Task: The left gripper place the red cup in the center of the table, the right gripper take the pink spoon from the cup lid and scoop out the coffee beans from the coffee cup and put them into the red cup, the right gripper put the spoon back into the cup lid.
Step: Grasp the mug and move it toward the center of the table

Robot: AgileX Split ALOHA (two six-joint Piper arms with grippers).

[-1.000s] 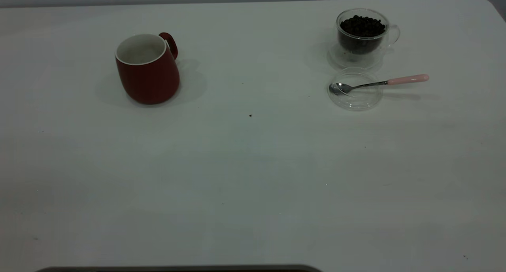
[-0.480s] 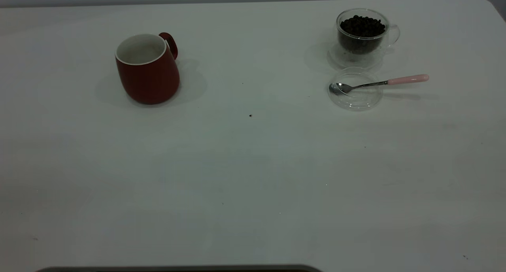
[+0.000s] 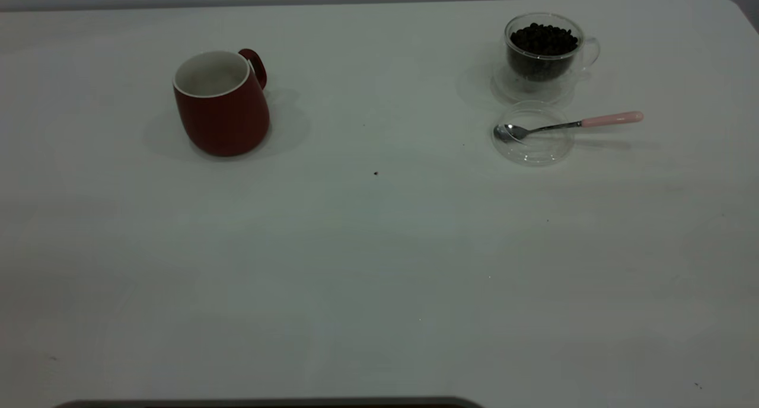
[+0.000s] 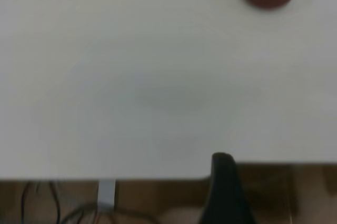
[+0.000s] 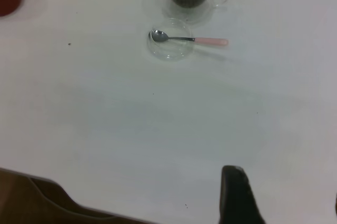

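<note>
Red cup (image 3: 222, 105) sits on the counter (image 3: 379, 265) at left, coffee cup (image 3: 544, 53) and pink spoon (image 3: 569, 125) right. Left gripper's open, right gripper's part open.

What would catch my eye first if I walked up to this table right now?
Probably the red cup, standing upright and alone on the left of the white table. Next, far right, the clear coffee cup heaped with dark coffee beans. Just in front of it the pink spoon rests its bowl in the clear cup lid, handle sticking out to the right.
</note>
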